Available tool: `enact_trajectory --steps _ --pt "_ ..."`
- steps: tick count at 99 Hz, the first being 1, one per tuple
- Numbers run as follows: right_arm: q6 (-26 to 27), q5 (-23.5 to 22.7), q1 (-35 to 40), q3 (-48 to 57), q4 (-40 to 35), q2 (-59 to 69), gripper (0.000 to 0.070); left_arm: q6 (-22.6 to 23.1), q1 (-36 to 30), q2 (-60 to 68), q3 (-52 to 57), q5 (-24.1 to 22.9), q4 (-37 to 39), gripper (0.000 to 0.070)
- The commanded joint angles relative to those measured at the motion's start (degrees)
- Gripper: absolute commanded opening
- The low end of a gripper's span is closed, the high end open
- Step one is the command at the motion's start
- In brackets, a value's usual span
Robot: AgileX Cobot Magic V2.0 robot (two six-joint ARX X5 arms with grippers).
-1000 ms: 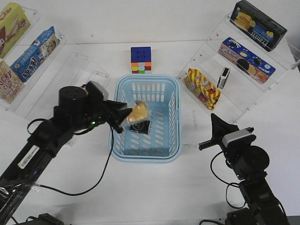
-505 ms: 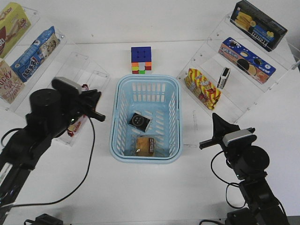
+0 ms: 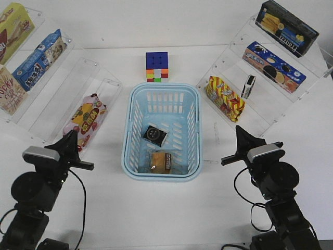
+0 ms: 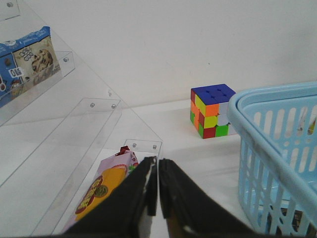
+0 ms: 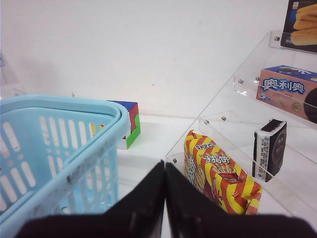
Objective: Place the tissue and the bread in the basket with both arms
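- The left gripper point(image 3: 78, 152) sits at the near left of the table, its fingers pressed together with only a thin slit between them and nothing held, as the left wrist view point(image 4: 157, 186) shows.
- The right gripper point(image 3: 235, 147) sits at the near right, its fingers likewise closed against each other and empty point(image 5: 165, 191).
- The basket point(image 3: 193, 130) stands between the two grippers, apart from both, in the middle of the table.
- The bread point(image 3: 161, 161) lies on the basket floor at its near end, well to the right of the left gripper.
- The tissue point(image 3: 155, 135) lies flat just beyond the bread, close to it, near the basket's middle and well left of the right gripper.
- A long pink snack bag point(image 3: 85, 120) lies on the clear left shelf, just beyond the left gripper point(image 4: 104, 188).
- A red-and-yellow striped bag point(image 3: 225, 98) lies on the clear right shelf, beyond the right gripper, with a small black-and-white packet point(image 3: 249, 86) standing upright beside it.
- A colour cube point(image 3: 156, 66) stands just beyond the basket's far rim.
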Motion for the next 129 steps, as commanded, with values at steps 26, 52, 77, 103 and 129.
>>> enact_trajectory --steps 26,52,77,103,129 --pt "0.52 0.09 0.09 0.63 0.59 0.17 0.0003 -0.61 -0.02 -2.16 -3.48 -0.04 1.64 0.0002" --pt "0.52 0.09 0.09 0.63 0.61 0.17 0.0003 -0.5 0.0 -3.02 -3.48 -0.07 1.29 0.0001" --pt "0.52 0.09 0.11 0.63 0.61 0.17 0.0003 -2.6 4.04 -13.11 -12.83 -1.31 0.74 0.0001" --pt "0.52 0.09 0.11 0.63 0.66 0.17 0.0003 -3.82 11.19 -28.2 -27.58 3.08 0.26 0.0001" --pt "0.52 0.09 0.11 0.66 1.14 0.17 0.0003 -4.35 11.96 -35.47 -33.62 3.21 -1.64 0.0001"
